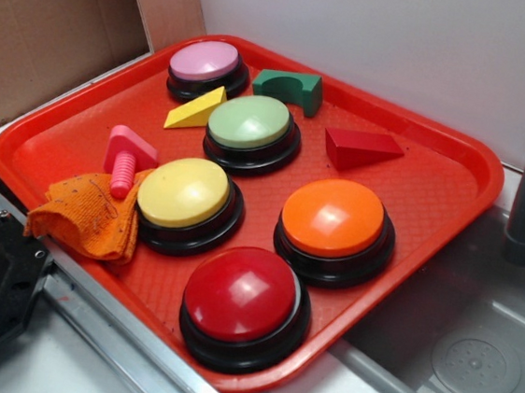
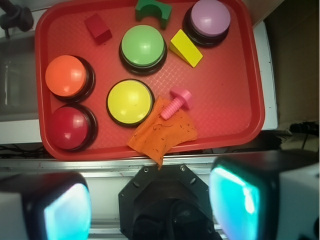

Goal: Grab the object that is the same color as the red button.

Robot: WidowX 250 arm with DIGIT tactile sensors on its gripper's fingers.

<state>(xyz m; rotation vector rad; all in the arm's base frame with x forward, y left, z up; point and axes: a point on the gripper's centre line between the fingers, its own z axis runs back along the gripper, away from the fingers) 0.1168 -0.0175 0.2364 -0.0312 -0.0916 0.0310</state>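
**Reaching for the red wedge at the far side of the tray**

The hand (image 2: 150,205) hangs high above the near edge of the red tray (image 2: 235,100), its two fingers (image 2: 240,197) set well apart with nothing between them. The dark red wedge (image 1: 361,148) lies flat on the tray floor toward the far side, apart from everything: the orange button (image 1: 335,219) sits nearer the camera in the exterior view, the green button (image 1: 251,125) is off to one side, and the green arch block (image 1: 290,87) is at the tray's back rim. The red button (image 1: 241,296), whose colour sets the target, stands at the tray's near edge.

To do this step well, I judge the hand should travel across the tray before descending, keeping above the domes of the buttons. The wedge slopes, so the fingers should close on its two flat triangular sides, not on the slanted face, where they would likely slip. Turning the wrist to line up with those sides first looks wise. The yellow wedge (image 1: 195,109) has a similar shape and must not be mistaken for it
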